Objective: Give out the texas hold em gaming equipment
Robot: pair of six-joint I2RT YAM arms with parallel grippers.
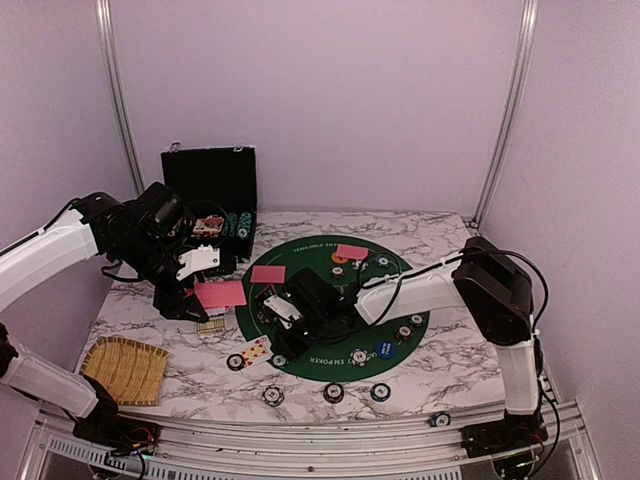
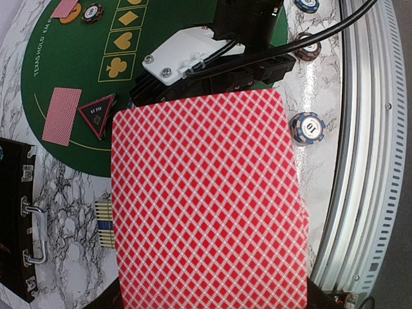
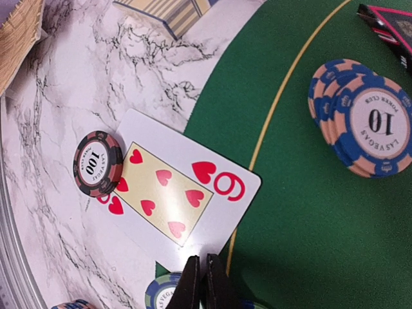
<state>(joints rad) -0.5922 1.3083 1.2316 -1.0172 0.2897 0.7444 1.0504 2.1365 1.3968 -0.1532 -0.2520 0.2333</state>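
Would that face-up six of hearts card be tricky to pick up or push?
Probably tricky: the face-up six of hearts card lies flat, partly on white marble table, partly on green felt mat, with no raised edge to pinch. It looks thin, so likely light and bendy. Pushed, it might pivot, since a dark red striped 100 chip overlaps one edge.

Marble table (image 1: 460,350): green mat (image 1: 310,250), chips (image 1: 380,391)

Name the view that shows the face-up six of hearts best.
Right wrist: the six of hearts lies large and face up, pips countable, a 100 chip at its corner. Top external shows it tiny. Left wrist misses it.
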